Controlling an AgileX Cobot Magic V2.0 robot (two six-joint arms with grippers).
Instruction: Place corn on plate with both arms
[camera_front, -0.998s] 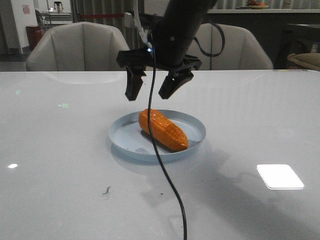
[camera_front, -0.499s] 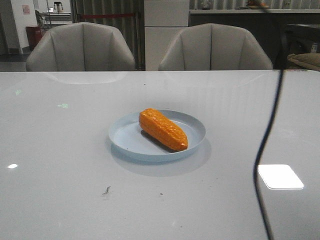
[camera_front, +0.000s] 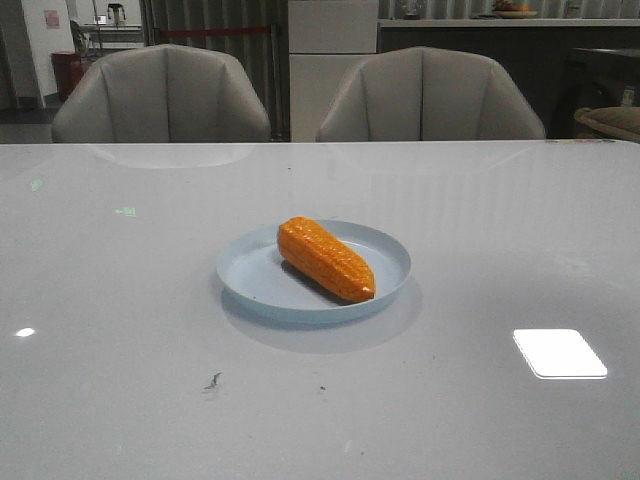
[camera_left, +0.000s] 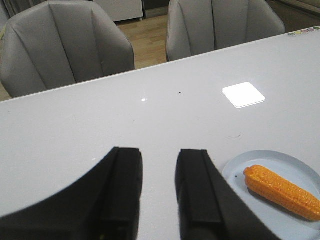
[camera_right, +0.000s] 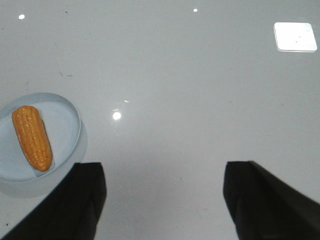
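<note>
The corn (camera_front: 326, 259) lies on its side inside the plate (camera_front: 390, 252), slanting across the plate's floor with its blunt end toward the far rim and its narrow tip toward the near rim. It rests wholly within the raised rim, which would stop it from rolling out, so the placing looks done.

Neither hand appears in the front view; both hang above the desk (camera_front: 120, 330), clear of the plate. The left hand (camera_left: 158, 192) has its two fingers apart with only a narrow gap and nothing between them, so it is released; the plate sits just off to one side of it. The right hand (camera_right: 162, 200) is spread wide and empty, with bare desk between its fingers and the plate off beyond one finger. Held this way, neither hand can knock the corn.
</note>
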